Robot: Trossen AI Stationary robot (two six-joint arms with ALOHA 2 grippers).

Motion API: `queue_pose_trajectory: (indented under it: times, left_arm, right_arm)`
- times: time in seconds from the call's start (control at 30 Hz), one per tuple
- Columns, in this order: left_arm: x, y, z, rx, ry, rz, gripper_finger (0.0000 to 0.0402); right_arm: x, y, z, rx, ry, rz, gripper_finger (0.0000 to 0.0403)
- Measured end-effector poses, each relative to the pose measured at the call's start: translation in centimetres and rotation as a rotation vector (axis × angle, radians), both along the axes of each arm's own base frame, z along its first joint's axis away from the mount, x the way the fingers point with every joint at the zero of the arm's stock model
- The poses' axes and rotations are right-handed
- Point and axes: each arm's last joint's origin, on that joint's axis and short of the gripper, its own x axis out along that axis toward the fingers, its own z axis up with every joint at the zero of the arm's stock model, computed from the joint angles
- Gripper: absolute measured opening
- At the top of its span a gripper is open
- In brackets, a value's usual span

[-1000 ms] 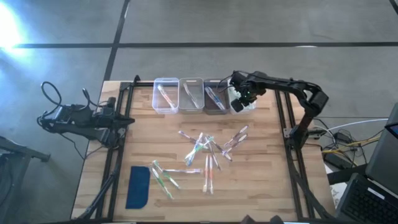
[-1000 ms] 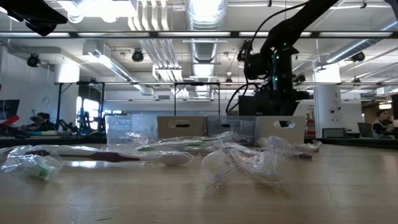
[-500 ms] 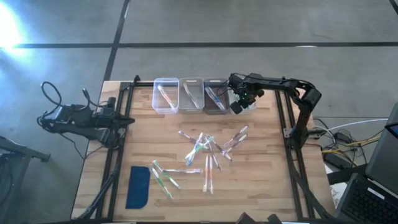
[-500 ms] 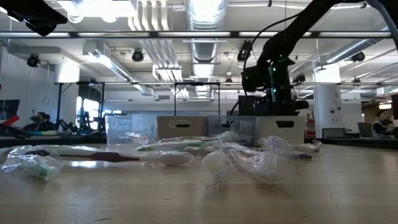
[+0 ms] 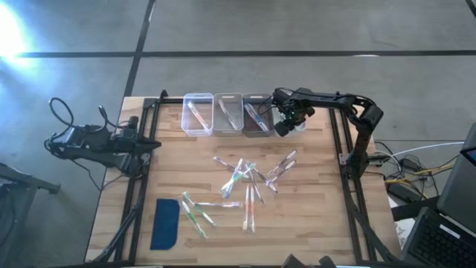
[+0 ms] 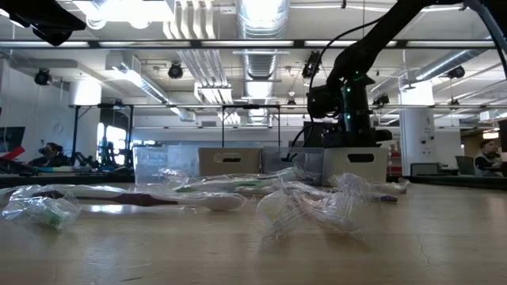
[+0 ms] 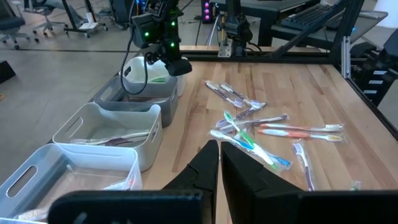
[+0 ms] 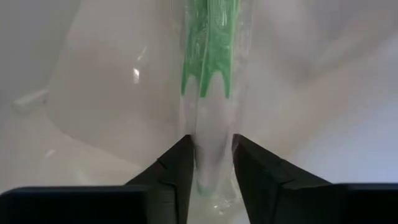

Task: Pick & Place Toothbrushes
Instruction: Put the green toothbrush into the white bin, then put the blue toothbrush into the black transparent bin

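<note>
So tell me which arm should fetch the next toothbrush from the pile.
Probably the right. Its gripper is over the rightmost bin with a green toothbrush between its fingers, close to the loose toothbrushes. The left gripper is parked shut at the table's left edge.
</note>
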Motion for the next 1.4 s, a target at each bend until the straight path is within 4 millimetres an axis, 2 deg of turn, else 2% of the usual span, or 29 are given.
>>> queue_pose_trajectory:
  times: [0.17,0.3,0.57,0.8,1.03,1.4]
  left_arm:
    - [0.0,0.0,0.0,0.0,0.0,0.0,0.0026]
    - [0.0,0.0,0.0,0.0,0.0,0.0,0.0026]
    - [0.0,0.0,0.0,0.0,0.0,0.0,0.0026]
    - [0.0,0.0,0.0,0.0,0.0,0.0,0.0026]
    - [0.0,0.0,0.0,0.0,0.0,0.0,0.0026]
    - [0.0,0.0,0.0,0.0,0.0,0.0,0.0026]
  right_arm:
    - [-0.1,0.1,0.4,-0.011,-0.005,-0.002,0.0136]
    - [-0.3,0.2,1.5,-0.034,-0.035,-0.003,0.0156]
    - [-1.4,1.3,5.8,-0.109,-0.133,-0.018,0.0173]
    - [-3.3,2.8,10.5,-0.213,-0.277,-0.036,0.0151]
    - [-5.8,5.2,15.0,-0.315,-0.434,-0.054,0.0117]
    - [-9.0,10.3,19.8,-0.397,-0.67,-0.01,0.006]
